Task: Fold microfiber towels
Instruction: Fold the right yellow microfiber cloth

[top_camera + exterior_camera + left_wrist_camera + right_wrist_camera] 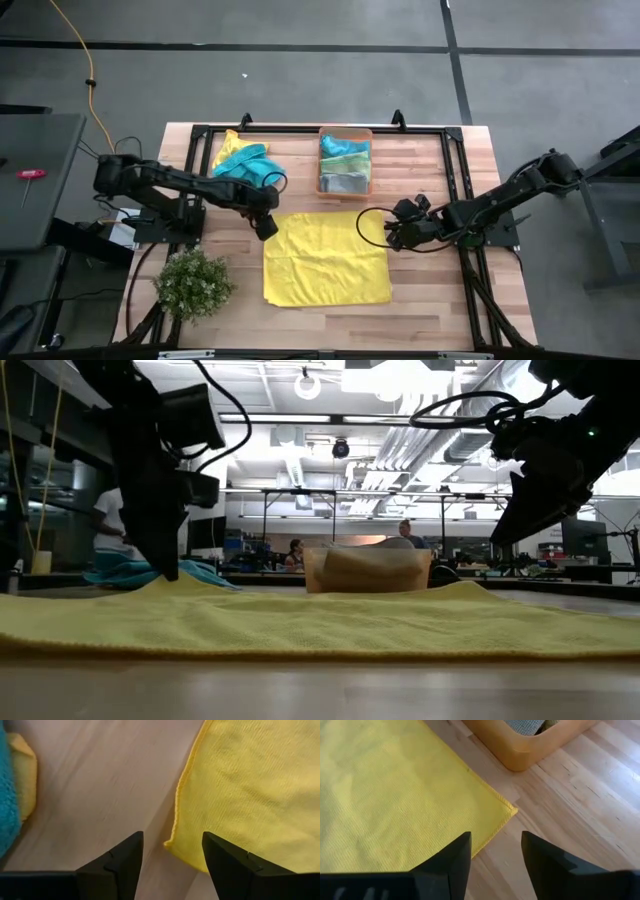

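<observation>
Flanking the flat yellow towel (327,257), both end effectors, left (266,229) and right (392,238), gape empty near the orange bin (345,160).

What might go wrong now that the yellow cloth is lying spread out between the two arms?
The yellow towel lies flat with ripples near one edge, so a fold could turn out crooked. The left tool hangs open over one corner and could close on bare wood, missing the thin hem. The right tool, also open at its corner, works close to the orange bin and might bump it while lifting.
</observation>
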